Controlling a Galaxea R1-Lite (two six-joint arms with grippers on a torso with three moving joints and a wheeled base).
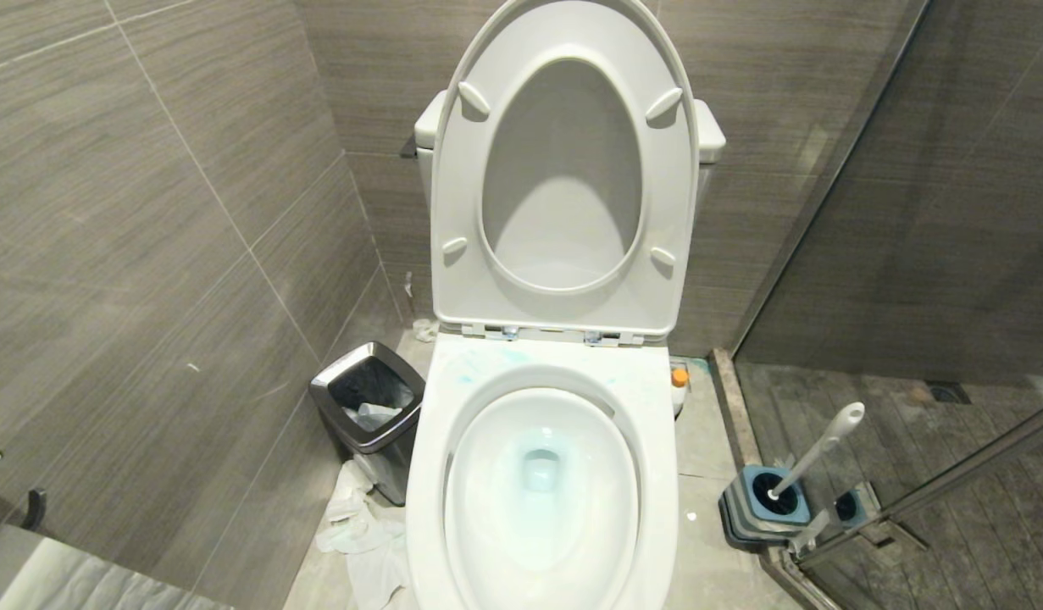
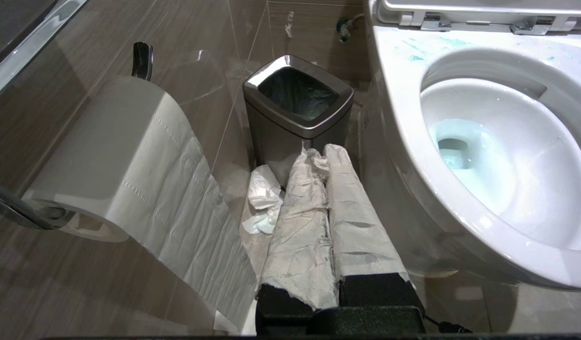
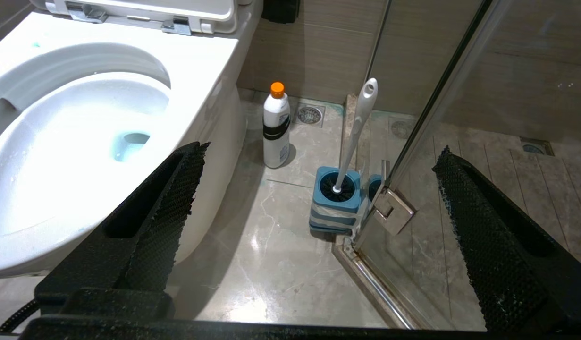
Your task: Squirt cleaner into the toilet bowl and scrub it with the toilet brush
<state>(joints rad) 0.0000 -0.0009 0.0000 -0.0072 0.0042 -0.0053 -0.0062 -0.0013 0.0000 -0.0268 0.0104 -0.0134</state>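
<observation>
The white toilet bowl [image 1: 432, 449] stands open, seat and lid up, with turquoise-tinted water in its basin and blue smears on the rim [image 2: 399, 118]. The cleaner [image 3: 276, 127], orange-capped, stands on the floor beside the bowl's base [image 3: 210, 141]; in the head view its cap [image 1: 679, 377] and part of its white body peek out. The toilet brush [image 3: 358, 127] leans in its blue-and-grey holder [image 3: 335, 203] by the glass door, and its handle [image 1: 813, 453] also shows in the head view. My left gripper [image 2: 321, 153], fingers wrapped in paper, is shut and empty left of the bowl. My right gripper [image 3: 321, 151] hangs open above the floor, short of the brush.
A steel-rimmed waste bin [image 1: 326, 391] stands left of the toilet, crumpled tissue [image 1: 360, 525] on the floor by it. A paper roll [image 2: 125, 141] hangs on the left wall. The glass shower door [image 3: 427, 118] and its hinge [image 3: 394, 212] stand right beside the brush holder.
</observation>
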